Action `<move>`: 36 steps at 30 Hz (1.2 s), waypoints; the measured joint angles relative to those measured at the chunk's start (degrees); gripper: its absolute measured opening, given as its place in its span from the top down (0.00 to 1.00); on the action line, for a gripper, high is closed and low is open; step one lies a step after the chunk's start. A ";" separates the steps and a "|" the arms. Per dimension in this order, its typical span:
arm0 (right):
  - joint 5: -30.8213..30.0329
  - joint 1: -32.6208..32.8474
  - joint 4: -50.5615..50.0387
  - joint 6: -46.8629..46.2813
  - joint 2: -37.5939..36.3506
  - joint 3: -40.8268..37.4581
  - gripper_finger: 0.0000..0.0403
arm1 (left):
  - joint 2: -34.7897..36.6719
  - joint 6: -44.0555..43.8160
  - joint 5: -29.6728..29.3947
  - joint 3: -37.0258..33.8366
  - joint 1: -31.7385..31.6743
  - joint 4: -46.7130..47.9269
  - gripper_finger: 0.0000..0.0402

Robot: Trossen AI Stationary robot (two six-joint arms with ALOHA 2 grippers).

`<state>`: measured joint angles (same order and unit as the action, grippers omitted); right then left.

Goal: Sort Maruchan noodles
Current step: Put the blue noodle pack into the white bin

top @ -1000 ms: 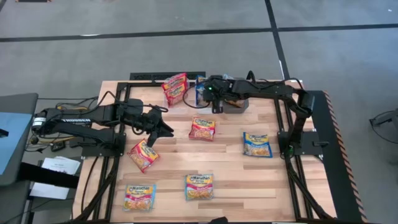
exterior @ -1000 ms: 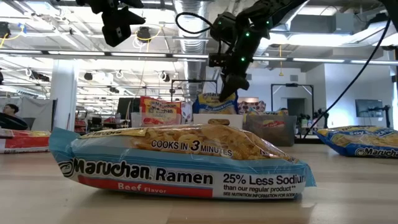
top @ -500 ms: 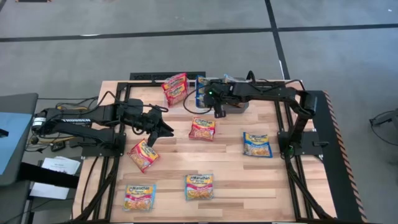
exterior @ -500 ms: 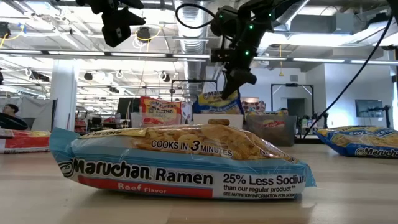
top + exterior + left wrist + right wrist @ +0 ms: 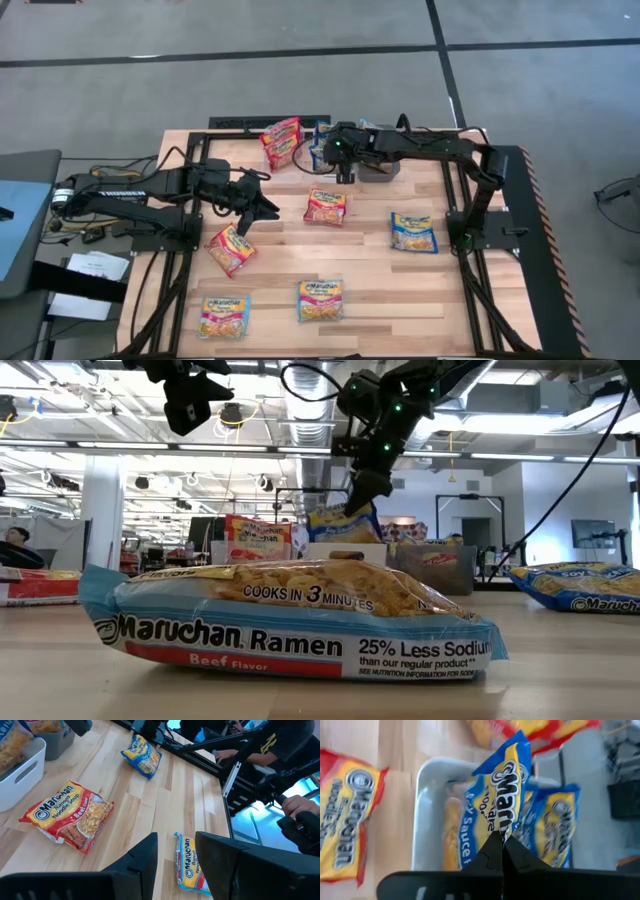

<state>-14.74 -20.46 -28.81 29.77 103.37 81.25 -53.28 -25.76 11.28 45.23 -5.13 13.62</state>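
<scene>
My right gripper [image 5: 342, 168] is at the far middle of the table, shut on a blue Maruchan packet [image 5: 502, 785] over the white bin [image 5: 427, 810]. Other blue packets [image 5: 555, 830] lie in that bin. The low view shows the packet [image 5: 345, 522] hanging under the gripper [image 5: 366, 488]. My left gripper [image 5: 250, 215] hovers open at the left, above a red packet [image 5: 230, 248]. More packets lie flat on the table: red-yellow [image 5: 326, 206], blue [image 5: 413, 232], a beef one [image 5: 320, 300] and a red one [image 5: 224, 315]. My right gripper pinches the blue packet by its upper edge [image 5: 496, 827] between the two shut fingers, coming from above and pointing down. The packet hangs upright below the fingers. Its lower end [image 5: 345, 538] is about level with the white bin's rim; whether it touches anything there I cannot tell.
A dark grey bin [image 5: 585, 795] stands right of the white bin, and a red packet [image 5: 282, 140] stands up to its left at the far edge. A black frame [image 5: 500, 250] runs around the wooden table. The left wrist view shows a person's hand [image 5: 300, 810] beyond the right edge.
My right gripper, still shut on the blue packet, has risen a little and moved slightly toward the table's left, staying over the white bin. The packet has moved with it, still hanging.
</scene>
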 joint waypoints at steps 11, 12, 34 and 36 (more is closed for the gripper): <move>2.51 -0.02 -0.88 -9.28 0.02 0.00 0.99 | 0.00 0.04 -2.27 0.00 0.02 -0.04 0.71; 2.59 -0.32 -0.80 -10.66 0.02 0.00 0.99 | 0.00 0.03 -2.58 0.00 0.02 -0.04 0.71; 2.75 -0.39 -3.92 -25.48 2.86 0.00 0.96 | 0.00 -0.20 -2.71 0.00 0.02 0.00 0.71; 2.73 -0.62 -3.69 -26.65 2.86 0.00 0.94 | 0.00 -0.20 -2.71 0.00 0.02 -0.01 0.71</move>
<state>-12.01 -21.07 -32.50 3.12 106.24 81.25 -53.28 -25.96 8.58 45.23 -5.10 13.61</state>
